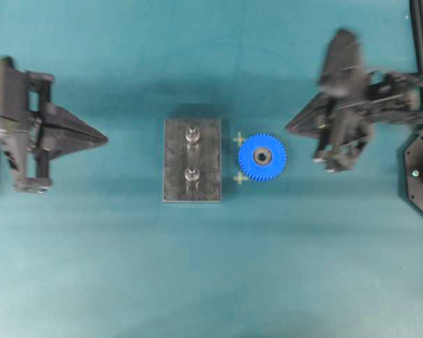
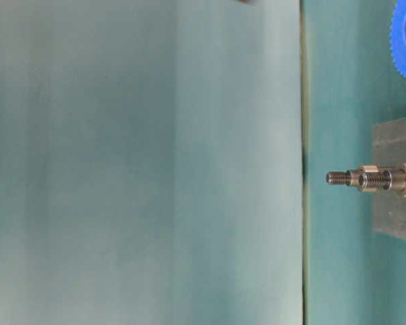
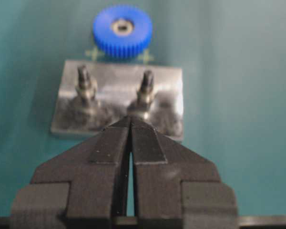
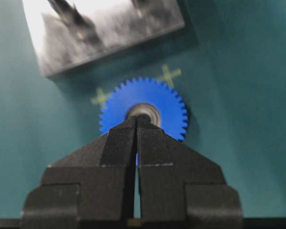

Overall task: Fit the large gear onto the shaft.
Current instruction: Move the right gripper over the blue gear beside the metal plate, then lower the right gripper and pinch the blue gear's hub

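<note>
Teal tabletop (image 1: 211,282) fills the overhead view. At its middle lies a grey plate (image 1: 192,160) with two upright metal pegs; either could be the shaft (image 1: 192,134), and which one is meant cannot be told. The large gear (image 1: 262,157) lies flat just beside the plate's right edge, between two small yellow crosses, apart from both pegs. The left end effector (image 1: 102,139) points at the plate from well to the left, clenched and empty. The right end effector (image 1: 290,128), slightly blurred, sits near the gear without touching it.

From table level, turned sideways, the pegs overlap as one threaded stub (image 2: 365,179) on the plate (image 2: 396,217), with nothing on it; a slice of gear (image 2: 404,40) shows in the corner.

The left wrist view shows fingertips pressed together, the plate (image 3: 114,86) ahead, the gear (image 3: 122,31) beyond.

The right wrist view shows clenched, empty fingers aimed over the gear (image 4: 143,107).

By my reading nothing is done: grasping, lifting, aligning the hub and seating all remain.
</note>
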Tool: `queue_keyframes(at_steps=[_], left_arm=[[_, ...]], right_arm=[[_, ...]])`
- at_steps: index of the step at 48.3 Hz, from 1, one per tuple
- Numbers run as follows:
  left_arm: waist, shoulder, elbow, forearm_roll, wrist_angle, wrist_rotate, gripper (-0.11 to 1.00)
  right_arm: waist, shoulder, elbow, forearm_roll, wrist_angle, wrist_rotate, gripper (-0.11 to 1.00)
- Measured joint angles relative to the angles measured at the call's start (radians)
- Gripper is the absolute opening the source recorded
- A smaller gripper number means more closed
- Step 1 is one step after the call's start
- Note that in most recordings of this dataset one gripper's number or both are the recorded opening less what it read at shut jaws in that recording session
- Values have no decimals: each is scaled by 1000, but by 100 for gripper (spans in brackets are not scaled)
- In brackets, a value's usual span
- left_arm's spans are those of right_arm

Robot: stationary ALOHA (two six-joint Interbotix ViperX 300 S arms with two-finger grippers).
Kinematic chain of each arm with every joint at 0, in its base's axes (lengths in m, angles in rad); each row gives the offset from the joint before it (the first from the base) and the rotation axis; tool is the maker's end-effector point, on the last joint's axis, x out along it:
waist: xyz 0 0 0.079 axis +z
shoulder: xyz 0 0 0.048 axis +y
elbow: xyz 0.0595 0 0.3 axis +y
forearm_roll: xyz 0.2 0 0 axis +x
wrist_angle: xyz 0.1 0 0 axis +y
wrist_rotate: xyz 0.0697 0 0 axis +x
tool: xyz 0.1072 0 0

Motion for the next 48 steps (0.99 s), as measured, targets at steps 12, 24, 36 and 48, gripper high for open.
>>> queue_keyframes(at_steps=[12, 24, 36, 48], left_arm=[[0, 98, -25, 2, 0, 18, 0], [0, 126, -41, 3, 0, 83, 0], [0, 126, -41, 2, -2, 83, 0], [0, 127, -41, 2, -5, 83, 0]], right_arm=[[-6, 183, -57, -12, 25, 2, 1], [-8, 316, -126, -34, 84, -35, 9], [-8, 380, -169, -40, 101, -49, 78], [-6, 414, -178, -51, 104, -54, 82]])
